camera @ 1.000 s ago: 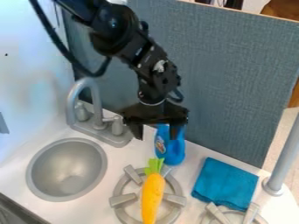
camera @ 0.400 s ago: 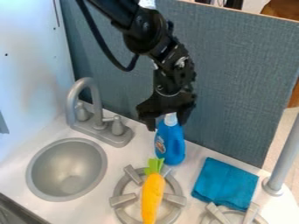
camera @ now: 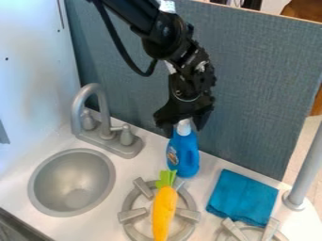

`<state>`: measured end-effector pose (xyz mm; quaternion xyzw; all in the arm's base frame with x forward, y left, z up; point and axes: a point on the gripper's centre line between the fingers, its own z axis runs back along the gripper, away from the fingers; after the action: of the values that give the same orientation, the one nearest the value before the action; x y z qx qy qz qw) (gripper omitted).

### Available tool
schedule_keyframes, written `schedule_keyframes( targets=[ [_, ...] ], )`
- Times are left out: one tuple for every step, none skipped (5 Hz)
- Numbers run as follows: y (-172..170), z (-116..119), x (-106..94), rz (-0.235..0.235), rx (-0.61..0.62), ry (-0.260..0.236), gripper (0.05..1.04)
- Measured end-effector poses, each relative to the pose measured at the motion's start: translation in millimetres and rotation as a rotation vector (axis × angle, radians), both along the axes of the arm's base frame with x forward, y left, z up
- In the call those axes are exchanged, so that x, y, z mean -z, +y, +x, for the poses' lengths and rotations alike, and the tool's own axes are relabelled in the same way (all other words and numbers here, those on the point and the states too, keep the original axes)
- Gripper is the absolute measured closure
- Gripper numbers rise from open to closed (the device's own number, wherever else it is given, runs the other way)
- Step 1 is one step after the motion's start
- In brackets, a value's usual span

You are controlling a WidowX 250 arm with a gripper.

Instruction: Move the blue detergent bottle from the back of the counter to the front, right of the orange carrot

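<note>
behind the white counter [camera: 141, 164] stands a blue-grey partition [camera: 258, 84]

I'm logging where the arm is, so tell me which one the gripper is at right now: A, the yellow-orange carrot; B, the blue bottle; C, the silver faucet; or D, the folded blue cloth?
B: the gripper is at the white cap of the blue bottle, its fingers apart, while the carrot lies lower in the view on the burner grate.
</note>
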<state>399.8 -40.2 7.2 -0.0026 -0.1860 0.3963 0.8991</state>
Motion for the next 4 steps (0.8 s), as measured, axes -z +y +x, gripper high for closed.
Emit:
schedule_keyframes(
  targets=[
    [1, 4, 8.0, -0.002, -0.049, 0.0, 0.073],
    [6, 8, 12.1, 0.025, -0.075, 0.008, 0.073],
    [9, 8, 20.3, 0.044, -0.105, 0.006, 0.073],
    [12, 11, 23.5, 0.047, -0.138, -0.015, 0.108]
  ],
)
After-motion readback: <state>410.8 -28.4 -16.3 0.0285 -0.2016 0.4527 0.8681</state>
